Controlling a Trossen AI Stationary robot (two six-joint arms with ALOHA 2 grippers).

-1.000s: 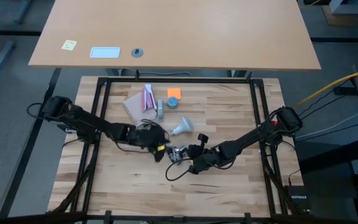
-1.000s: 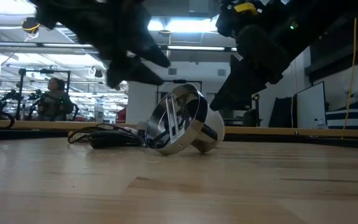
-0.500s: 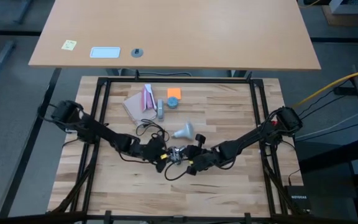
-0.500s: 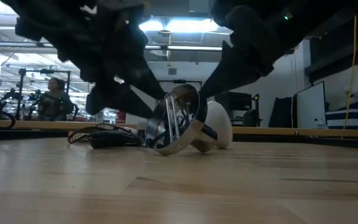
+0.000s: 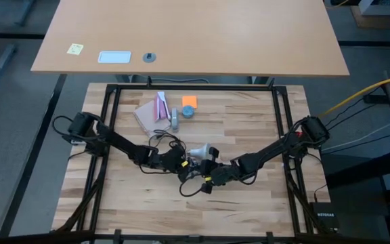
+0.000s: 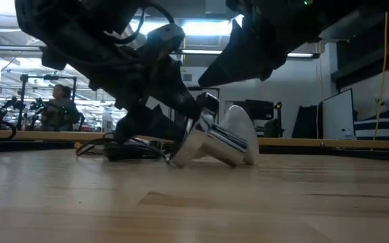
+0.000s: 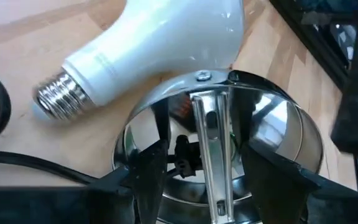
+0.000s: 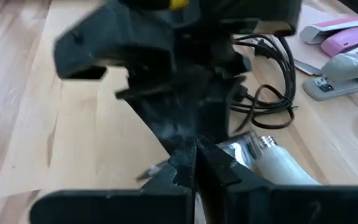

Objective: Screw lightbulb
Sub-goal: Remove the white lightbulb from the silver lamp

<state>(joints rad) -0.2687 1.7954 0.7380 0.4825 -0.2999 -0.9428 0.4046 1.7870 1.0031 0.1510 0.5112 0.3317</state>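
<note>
The lightbulb (image 7: 160,37) lies on its side on the table, its silver screw base (image 7: 58,99) bare; it also shows in the high view (image 5: 200,150). Just in front of it the shiny socket (image 7: 272,124) lies tilted on its rim (image 6: 179,159), the open mouth turned to my left gripper (image 7: 207,186). That gripper (image 5: 185,163) is open, its fingers standing on either side of the socket's crossbar (image 7: 207,130). My right gripper (image 8: 196,162) is shut and hovers over the socket's other side (image 5: 203,175). What lies under its fingertips is hidden. My left gripper comes slanting down from the table's left, its fingertips (image 7: 151,174) at the socket's open mouth; I cannot tell whether they touch it. My right gripper slants down from the table's right; its own fingers hide whether it touches the socket.
A black cord (image 5: 162,141) coils just left of the lightbulb, and another loop (image 5: 188,190) lies near the socket. At the far side lie a grey stapler (image 5: 174,119), a pink pack (image 5: 160,106), an orange block (image 5: 189,101) and a small blue-grey round piece (image 5: 188,112).
My left gripper has come down and toward the table's right, up to the socket, rolling as it went; its finger gap is the same. The socket has turned about: its open mouth, which faced the table's near edge, now faces the left gripper.
</note>
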